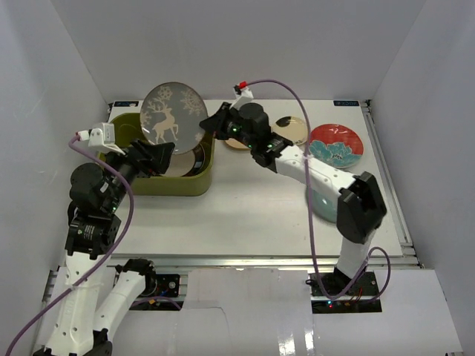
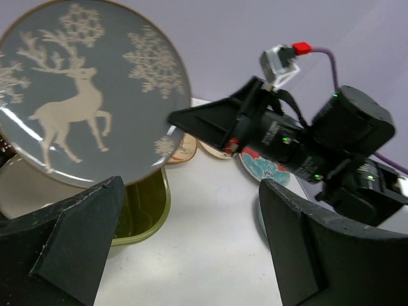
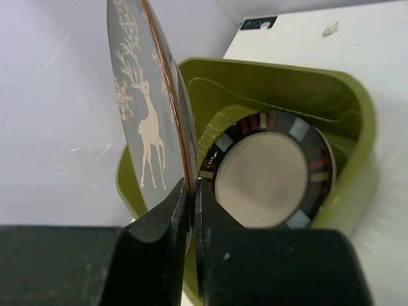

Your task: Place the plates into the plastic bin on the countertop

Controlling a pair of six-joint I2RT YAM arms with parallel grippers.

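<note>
Setting: white countertop (image 1: pixel 245 215) enclosed by white walls (image 1: pixel 223 44). Item 1, plastic bin (image 1: pixel 194 187): olive-green, at the left rear of the surface, already containing one dark-rimmed plate (image 3: pixel 268 169) lying tilted against its floor and far wall. Item 2, grey deer plate (image 1: pixel 173 113): held nearly on edge in the air above the bin's rear half, its face turned toward the left arm. Item 3, right gripper (image 3: pixel 191 191): fingers pressed together on the thin rim of the deer plate, a narrow pinch at one point on the edge only. Item 4, left gripper (image 2: pixel 191 248): jaws spread wide and holding nothing, poised over the near-left side of the bin, facing the deer plate. Items not yet binned: red-teal plate (image 1: pixel 336 144) and two cream plates (image 1: pixel 291 130) at the right rear; a pale blue plate (image 1: pixel 323 202) partly hidden under the right arm. Hazards, as judged: the single-point rim grip may let the glazed plate pivot or slide out, dropping it onto the dark-rimmed plate and chipping both; a low descent could catch the bin wall; release from height would let it topple hard; the left gripper stands near enough to be struck.
</note>
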